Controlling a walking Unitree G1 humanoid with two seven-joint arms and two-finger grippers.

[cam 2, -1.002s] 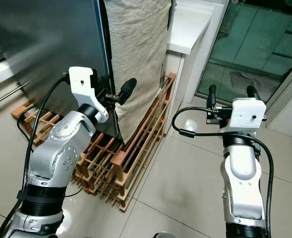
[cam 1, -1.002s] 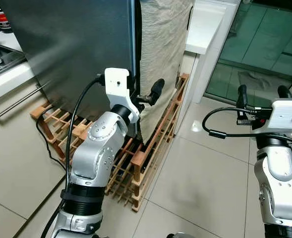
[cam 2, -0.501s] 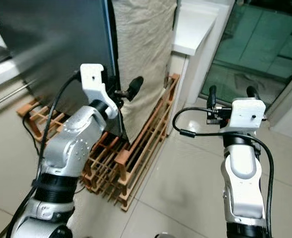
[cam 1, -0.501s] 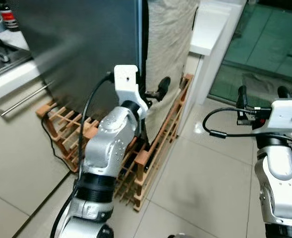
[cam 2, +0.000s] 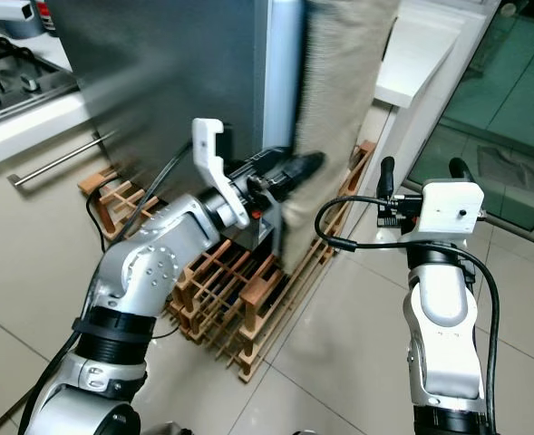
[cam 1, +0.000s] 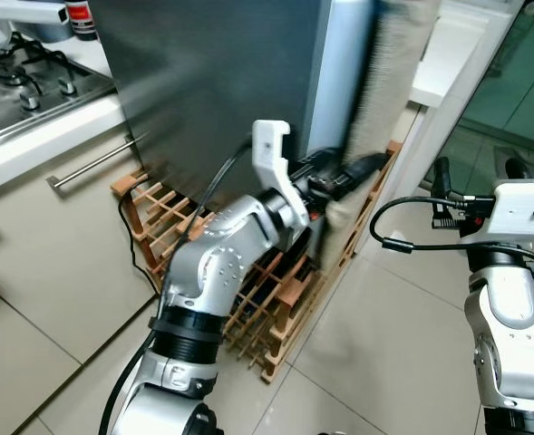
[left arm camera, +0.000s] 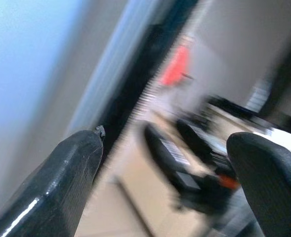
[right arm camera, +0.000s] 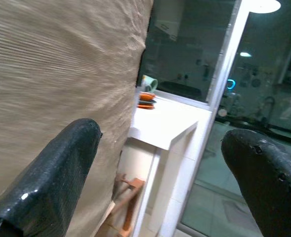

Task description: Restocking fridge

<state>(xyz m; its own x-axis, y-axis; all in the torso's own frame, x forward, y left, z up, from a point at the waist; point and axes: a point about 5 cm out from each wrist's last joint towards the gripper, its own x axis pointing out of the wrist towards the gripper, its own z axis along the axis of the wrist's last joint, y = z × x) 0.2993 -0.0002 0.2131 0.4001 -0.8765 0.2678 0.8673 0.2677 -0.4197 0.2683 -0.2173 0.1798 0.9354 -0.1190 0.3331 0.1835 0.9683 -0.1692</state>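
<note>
**Narrow gap at the fridge edge, open floor to the right**

The left hand (cam 1: 362,166) reaches into the slim gap between the dark fridge door (cam 1: 212,82) and the hanging beige cloth (cam 2: 344,100), its fingers spread. Below it the wooden rack (cam 1: 280,313) blocks the floor along the fridge. The right hand (cam 2: 418,169), fingers apart, has bare floor tiles (cam 1: 375,362) around it, bounded by the white ledge (cam 2: 416,68) ahead.

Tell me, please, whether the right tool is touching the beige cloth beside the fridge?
Apart. In the right eye view, the right tool hangs over bare floor tiles, with open floor between it and the cloth.
</note>
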